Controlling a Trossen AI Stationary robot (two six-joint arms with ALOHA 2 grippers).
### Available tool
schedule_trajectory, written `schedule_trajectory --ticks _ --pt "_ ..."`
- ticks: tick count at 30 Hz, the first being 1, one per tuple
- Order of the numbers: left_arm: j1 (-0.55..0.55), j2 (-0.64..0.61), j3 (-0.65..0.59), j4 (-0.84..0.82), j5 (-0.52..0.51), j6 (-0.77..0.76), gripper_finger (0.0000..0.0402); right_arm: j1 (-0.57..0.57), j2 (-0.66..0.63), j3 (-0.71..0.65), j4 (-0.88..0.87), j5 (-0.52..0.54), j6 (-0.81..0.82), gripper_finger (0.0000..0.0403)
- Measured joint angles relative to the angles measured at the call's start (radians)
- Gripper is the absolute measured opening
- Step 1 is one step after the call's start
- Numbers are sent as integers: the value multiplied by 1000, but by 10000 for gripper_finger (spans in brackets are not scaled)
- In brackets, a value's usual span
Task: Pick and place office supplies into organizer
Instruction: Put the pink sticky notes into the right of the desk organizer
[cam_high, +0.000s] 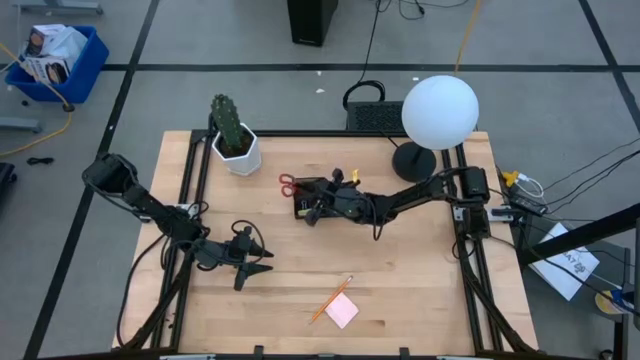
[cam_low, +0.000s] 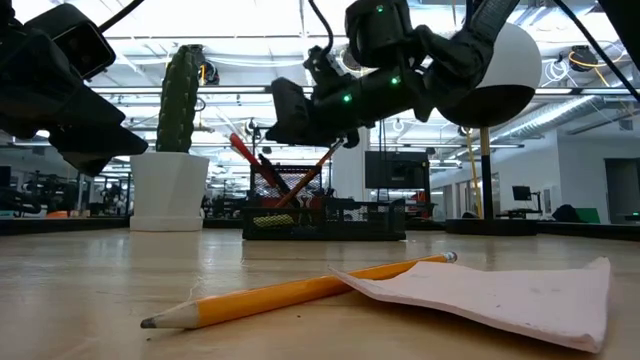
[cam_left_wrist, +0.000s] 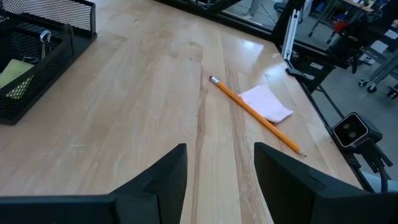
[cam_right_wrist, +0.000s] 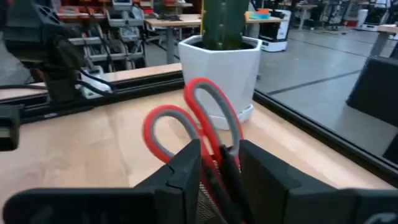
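Nearest the front edge of the pale wooden worktop (cam_high: 420, 290) lie an orange pencil (cam_high: 331, 298) and a pink sticky-note pad (cam_high: 342, 312), touching, the pad against the pencil's middle. The pencil's long axis runs diagonally, sharpened tip toward the front-left, eraser toward the back-right.

A little further in, the left gripper (cam_high: 262, 259) hovers over bare wood to the left of them, fingers apart and holding nothing.

Beyond that, at mid-table, sits the low black mesh organizer (cam_high: 308, 197). The right gripper (cam_high: 318, 207) hangs right over it, its fingers standing a little apart on either side of the red-handled scissors (cam_right_wrist: 193, 124). I cannot tell whether they touch the scissors. The scissors stand tilted in the tray, blades down, loops up and leaning toward the white hexagonal cactus pot (cam_high: 237, 151) behind.

The risk I see is here: the scissors lean rather than lie flat, so if the fingers drag a loop as they lift away, the scissors could tip out or shove the light tray. The round white lamp (cam_high: 439, 112) stands at the back right.
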Motion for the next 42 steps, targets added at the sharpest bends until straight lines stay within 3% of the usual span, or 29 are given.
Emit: schedule_trajectory --ticks 6,13,17,22,28,32,39,42 --pt "0 0 0 -2 0 0 189 66 -50 0 8 -13 -48 104" --pt "0 0 0 -3 0 1 189 143 -82 1 1 -291 -23 98" --pt "0 0 0 -3 0 -4 189 190 -82 1 -75 -413 42 102" --pt "0 0 0 -3 -8 -5 189 251 -116 1 -322 -434 99 97" --pt "-2 0 0 -46 -6 -58 189 341 -213 1 -691 -389 466 86" --pt "-2 0 0 -52 -7 -84 189 408 -274 2 -860 -443 766 81" --pt "-2 0 0 -23 -6 -84 189 547 -296 2 -912 -462 1187 79" --pt "-4 0 0 -23 11 -86 189 599 -287 3 -912 -414 1299 78"
